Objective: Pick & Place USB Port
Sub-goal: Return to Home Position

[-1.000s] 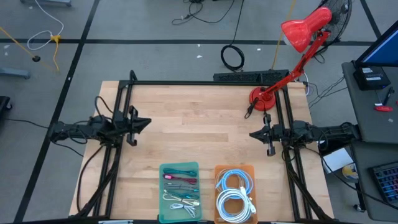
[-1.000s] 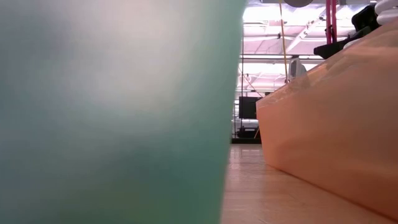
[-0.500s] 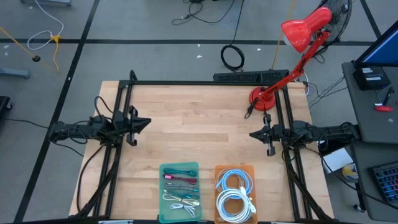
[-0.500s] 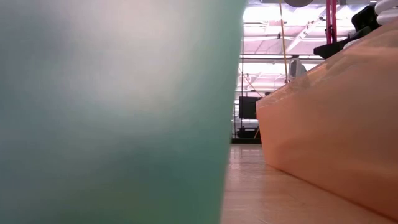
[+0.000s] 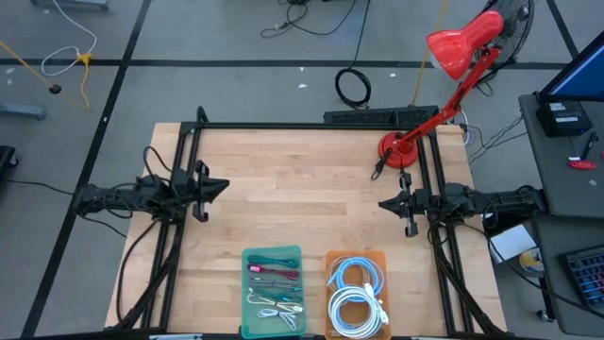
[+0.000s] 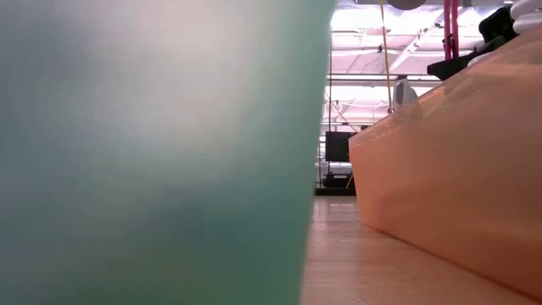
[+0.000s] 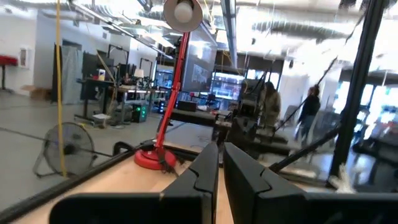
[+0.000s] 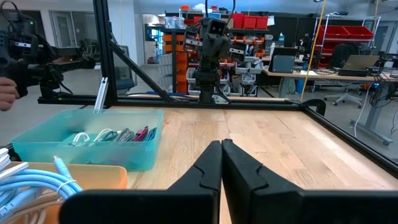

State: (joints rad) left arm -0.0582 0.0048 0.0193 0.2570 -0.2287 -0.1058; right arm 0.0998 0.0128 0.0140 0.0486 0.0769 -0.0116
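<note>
Shows the left tool (image 5: pixel 215 185) and right tool (image 5: pixel 385 203) with fingers pressed together on nothing, at opposite side edges of the pale wooden table (image 5: pixel 293 170). Finds coiled white and blue cables (image 5: pixel 357 304) in the translucent orange plastic bin (image 5: pixel 356 255), just beside the translucent green plastic bin (image 5: pixel 273 253) holding small coloured cables (image 5: pixel 275 283).

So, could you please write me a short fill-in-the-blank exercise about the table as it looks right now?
In the orange bin, a white cable lies coiled beside a ____ one.
The green bin stands on that bin's ____-arm side.
The left pincer and the right pincer are both ____.
The lamp at the table's far corner is ____.
Missing words: blue; left; shut; red.
</note>
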